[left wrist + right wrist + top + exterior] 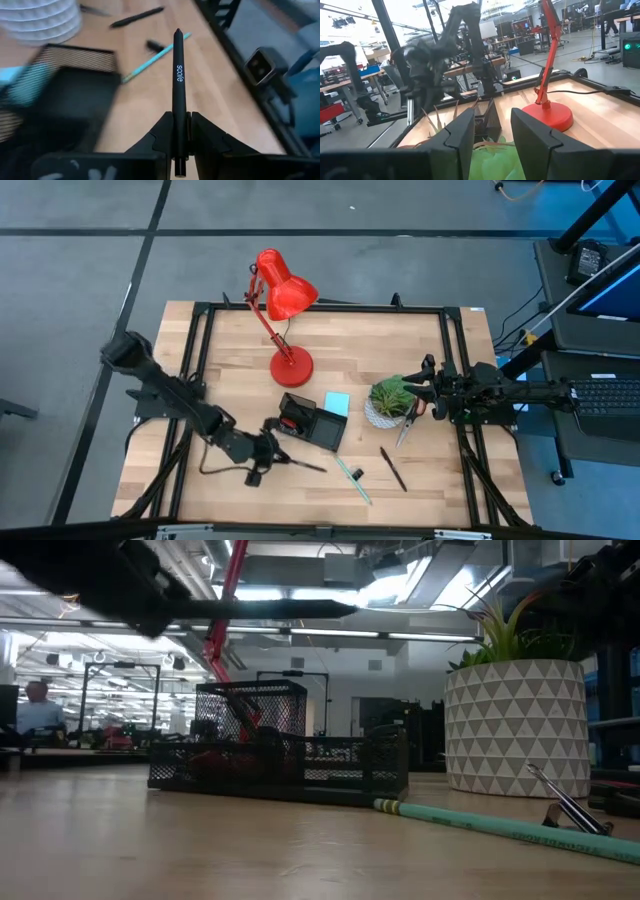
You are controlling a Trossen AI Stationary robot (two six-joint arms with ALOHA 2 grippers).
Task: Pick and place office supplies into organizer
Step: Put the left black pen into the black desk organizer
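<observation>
Between the left tool's (pixel 180 150) fingers, a black pen (pixel 178 85).

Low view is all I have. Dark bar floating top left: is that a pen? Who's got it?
Observer: Yes, a black pen. The left wrist view shows the left gripper shut on one end of it.
Operator: Is it over the organizer?
Observer: No. From above, the pen is just off the corner of the organizer nearest the left arm, not over any compartment.
Operator: Right arm?
Observer: The right gripper hovers at the plant, fingers open with nothing between them.
</observation>
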